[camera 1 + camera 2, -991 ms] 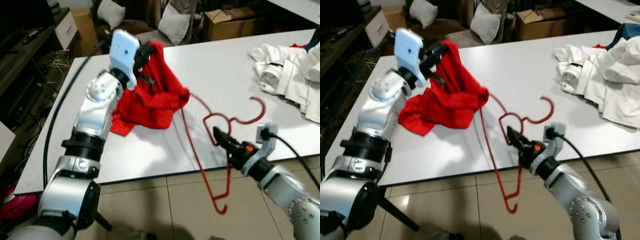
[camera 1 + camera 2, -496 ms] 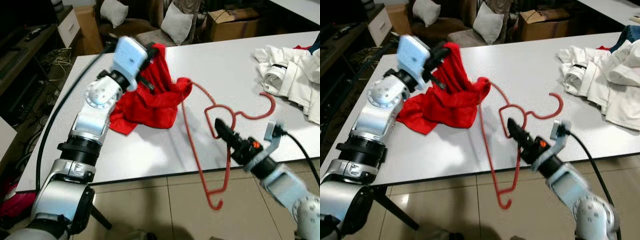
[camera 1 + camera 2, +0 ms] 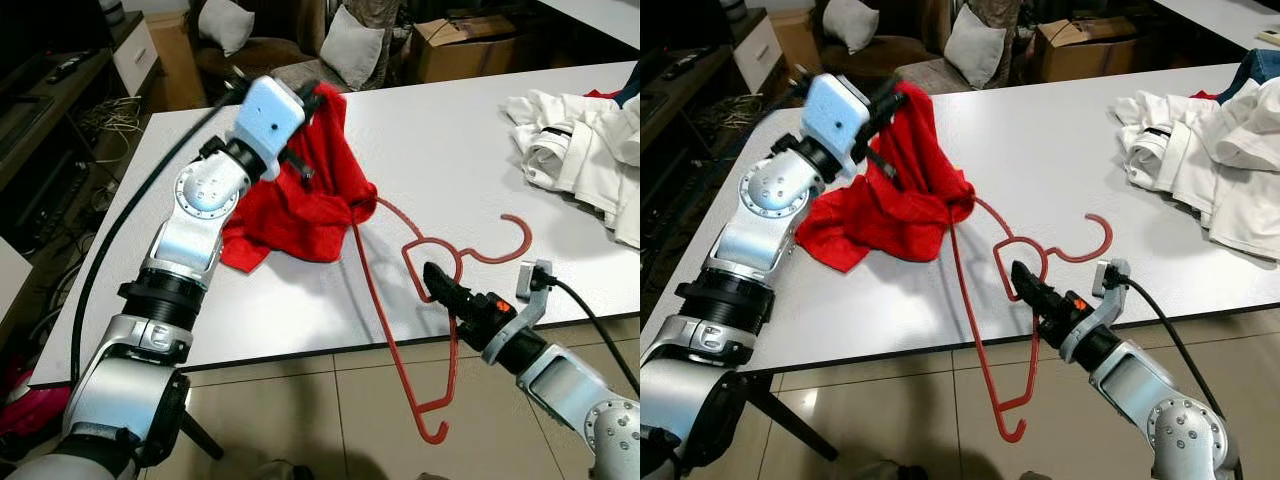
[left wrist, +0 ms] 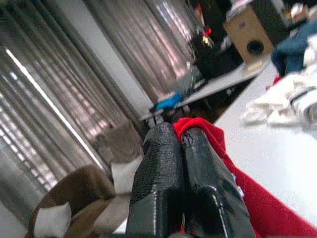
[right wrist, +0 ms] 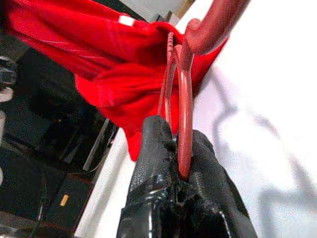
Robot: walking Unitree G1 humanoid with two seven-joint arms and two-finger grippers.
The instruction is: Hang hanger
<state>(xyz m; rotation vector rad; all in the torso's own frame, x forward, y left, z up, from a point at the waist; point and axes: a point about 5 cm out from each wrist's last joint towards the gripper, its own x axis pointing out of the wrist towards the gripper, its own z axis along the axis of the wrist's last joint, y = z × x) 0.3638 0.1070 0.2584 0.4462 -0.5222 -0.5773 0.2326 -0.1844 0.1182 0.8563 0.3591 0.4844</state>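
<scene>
Across the middle of the head views lies a white surface [image 3: 440, 150], and above it, lower centre, a red hanger [image 3: 385, 290] is held up partly over the near edge, its hook curling toward the right and one long arm running up into a red cloth [image 3: 300, 200]; the right pincer [image 3: 440, 285], at the lower right of the frame, is pressed together on the thin bar near the hanger's neck, and the right wrist view shows that bar [image 5: 184, 114] caught between the two black fingers [image 5: 148, 168]; the left pincer [image 3: 310, 100], upper left, is shut on a fold of the red cloth and holds it raised above the surface, the left wrist view showing the cloth [image 4: 208, 131] nipped at the fingertips; a heap of white clothes [image 3: 580, 150] lies at the far right, well apart; the hanger looks light, stiff and rather slick, so it may twist in a narrow grip, and the neck below the hook seems the steadiest hold; the cloth is soft and limp, likely to drag on the hanger's arm and slide unless the arm is threaded well inside.
</scene>
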